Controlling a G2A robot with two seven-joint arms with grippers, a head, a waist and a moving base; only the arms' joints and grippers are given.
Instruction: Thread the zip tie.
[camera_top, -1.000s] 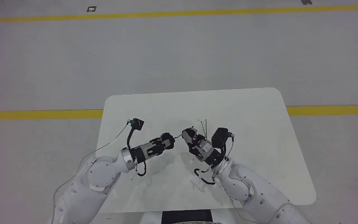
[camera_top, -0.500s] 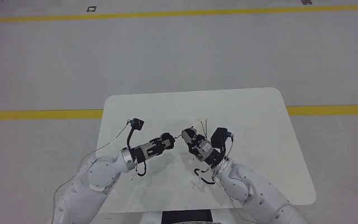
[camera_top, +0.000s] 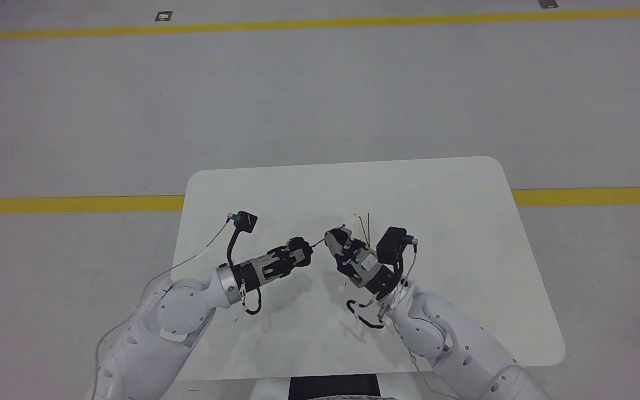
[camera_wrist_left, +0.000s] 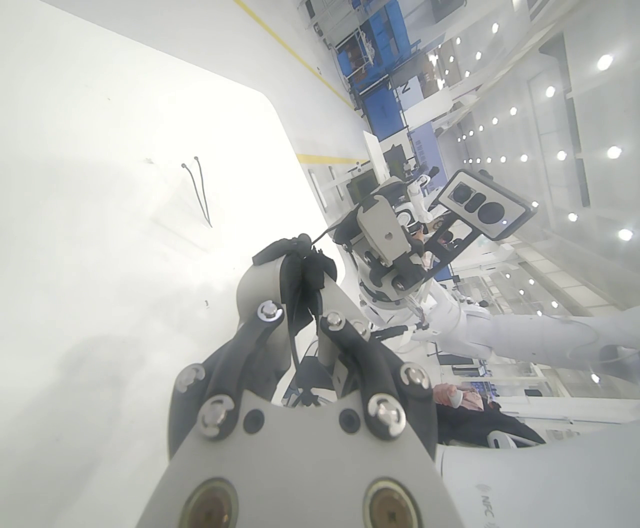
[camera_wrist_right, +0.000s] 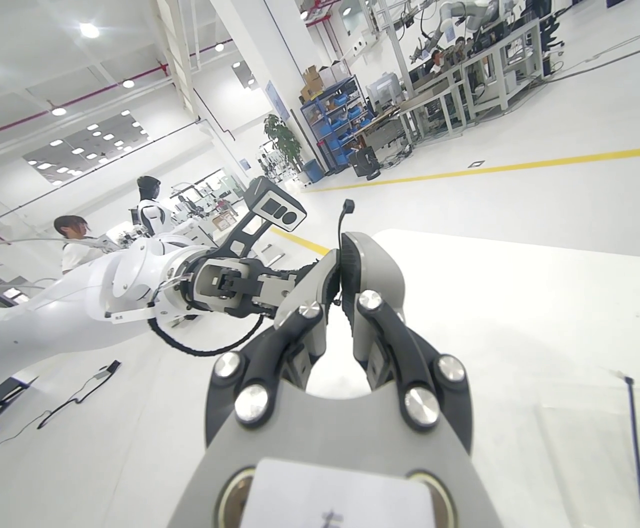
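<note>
A thin black zip tie (camera_top: 318, 243) spans the small gap between my two grippers above the middle of the white table (camera_top: 450, 200). My left gripper (camera_top: 303, 248) is shut on one end of it. In the left wrist view the strand (camera_wrist_left: 325, 232) runs from the left gripper (camera_wrist_left: 300, 255) toward the right arm's fingers. My right gripper (camera_top: 333, 238) is shut on the strap. In the right wrist view the tie's square head (camera_wrist_right: 348, 206) sticks up just past the right gripper (camera_wrist_right: 341, 260), with the left gripper's fingers (camera_wrist_right: 312, 272) close behind.
Two spare black zip ties (camera_top: 363, 222) lie on the table just beyond the grippers, also seen in the left wrist view as spare ties (camera_wrist_left: 200, 192). The table's rounded edges border grey floor with yellow lines.
</note>
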